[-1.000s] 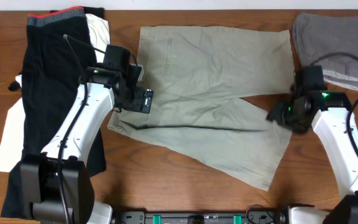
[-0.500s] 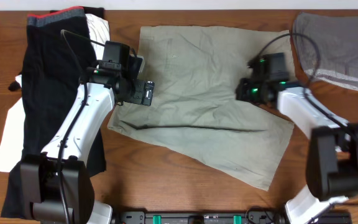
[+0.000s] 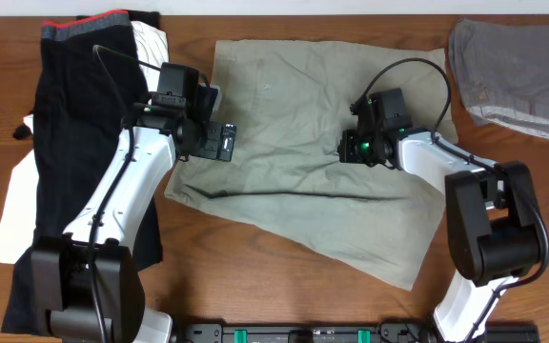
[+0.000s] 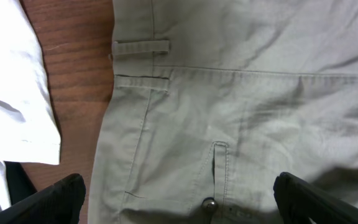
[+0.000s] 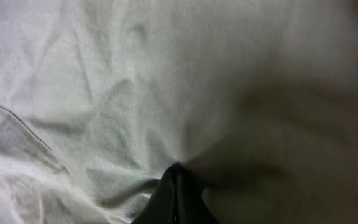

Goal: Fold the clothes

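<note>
Khaki cloth is nipped between the closed tips of the right gripper (image 5: 176,178), with creases fanning out from the pinch toward the 9 o'clock side of the clothes (image 3: 294,105), which lie spread flat mid-table. The left gripper (image 4: 185,200) hangs with its jaws wide apart over the waistband at the shorts' 9 o'clock edge, grasping nothing. Farther out on the wooden table (image 3: 246,286), a black garment (image 3: 74,124) lies over a white garment (image 3: 17,210) at 9 o'clock, and a grey garment (image 3: 513,67) lies at 2 o'clock.
</note>
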Robot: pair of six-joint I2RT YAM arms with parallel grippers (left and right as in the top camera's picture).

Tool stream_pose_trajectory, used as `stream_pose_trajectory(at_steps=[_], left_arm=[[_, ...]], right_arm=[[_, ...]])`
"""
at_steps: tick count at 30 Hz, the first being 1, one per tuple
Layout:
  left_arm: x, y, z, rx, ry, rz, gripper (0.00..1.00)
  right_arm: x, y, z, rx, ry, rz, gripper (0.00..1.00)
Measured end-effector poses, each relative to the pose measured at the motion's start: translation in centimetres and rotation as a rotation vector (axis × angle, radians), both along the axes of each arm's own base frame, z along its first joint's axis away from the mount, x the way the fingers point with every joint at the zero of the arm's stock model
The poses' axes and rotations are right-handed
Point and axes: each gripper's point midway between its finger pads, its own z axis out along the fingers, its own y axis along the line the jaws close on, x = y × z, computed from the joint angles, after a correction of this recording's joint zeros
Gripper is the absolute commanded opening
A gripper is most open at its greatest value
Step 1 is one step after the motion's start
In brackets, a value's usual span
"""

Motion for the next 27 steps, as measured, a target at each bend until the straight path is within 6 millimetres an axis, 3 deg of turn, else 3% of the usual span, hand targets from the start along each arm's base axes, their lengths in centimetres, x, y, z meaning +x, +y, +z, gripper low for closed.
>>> stream_pose_trajectory(at_steps=[9, 17, 18, 20, 22, 23, 27], left_arm=[[-0.1, 0.0, -1.7, 0.008, 0.046, 0.0, 0.98], [-0.2, 0.0, -3.1, 0.014, 0.084, 0.0, 0.98], [-0.2, 0.0, -3.1, 0.014, 0.084, 0.0, 0.98], [-0.2, 0.0, -3.1, 0.014, 0.086, 0.0, 0.98], [-0.6, 0.1, -3.2, 0.016, 0.1, 0.0, 0.98], [-0.8, 0.1, -3.2, 0.018, 0.108, 0.0, 0.98], [-2.4, 0.4, -2.6, 0.026, 0.149, 0.0, 0.98]], right_arm=[[6.1, 0.3, 0.0, -0.019, -0.257, 0.027, 0.06], [7.5, -0.5, 0.1, -0.086, -0.264, 0.016, 0.04], [7.5, -0.7, 0.2, -0.093, -0.247, 0.014, 0.08], [7.4, -1.0, 0.4, -0.103, -0.202, 0.015, 0.27], [6.9, -1.3, 0.9, -0.114, -0.143, 0.025, 0.61], [6.7, -1.5, 1.1, -0.119, -0.113, 0.027, 0.7], [5.5, -2.7, 3.1, -0.152, 0.007, 0.028, 0.97]])
